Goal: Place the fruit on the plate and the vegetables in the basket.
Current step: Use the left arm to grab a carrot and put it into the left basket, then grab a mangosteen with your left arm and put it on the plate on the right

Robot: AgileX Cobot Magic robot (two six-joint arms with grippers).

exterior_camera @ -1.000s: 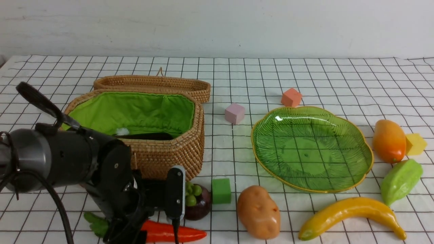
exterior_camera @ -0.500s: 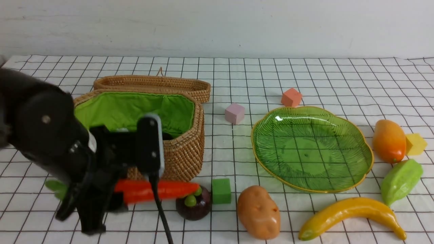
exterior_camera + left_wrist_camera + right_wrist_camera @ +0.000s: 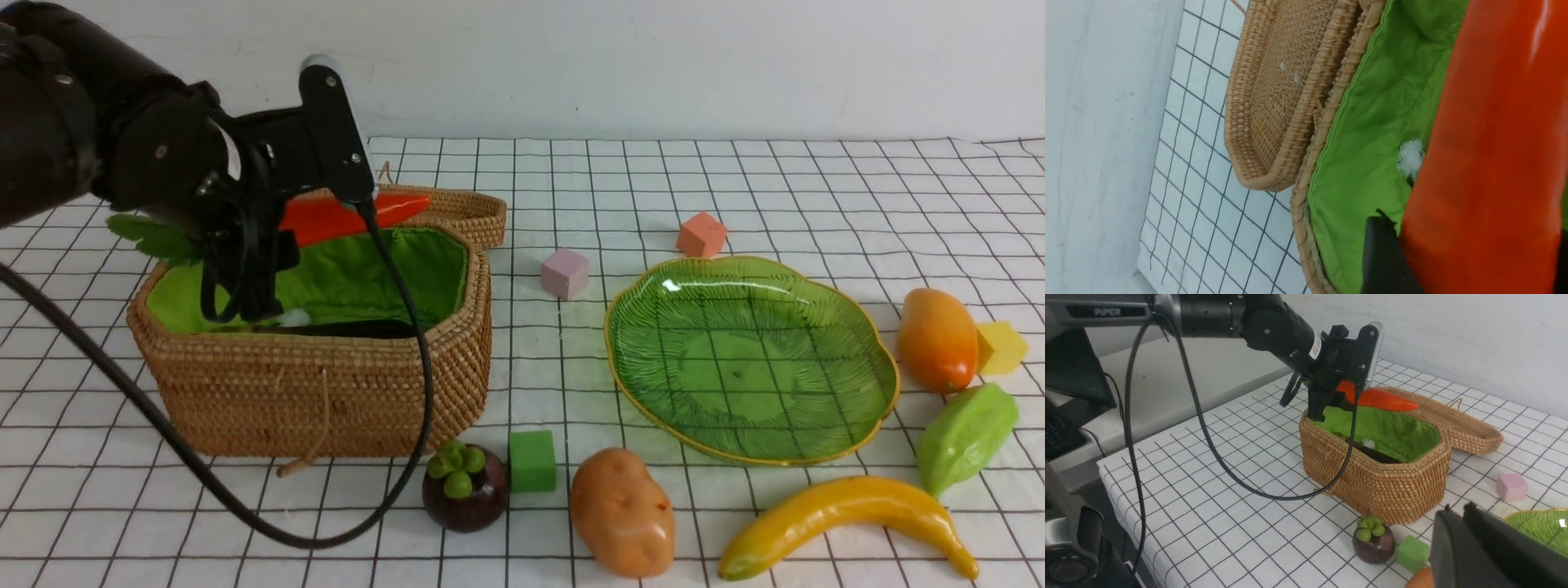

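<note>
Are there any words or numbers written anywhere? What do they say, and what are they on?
"PiPER": on the grey link of the left arm, seen in the right wrist view.
White sticker near that arm's wrist: print too small to read.
No other writing shows.

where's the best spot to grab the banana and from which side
Take the banana at the middle of its arch, coming straight down from above, jaws across its narrow width. It lies flat, curved, tapering toward both ends; the middle probably balances best and is clear of the gourd by its right end.
</note>
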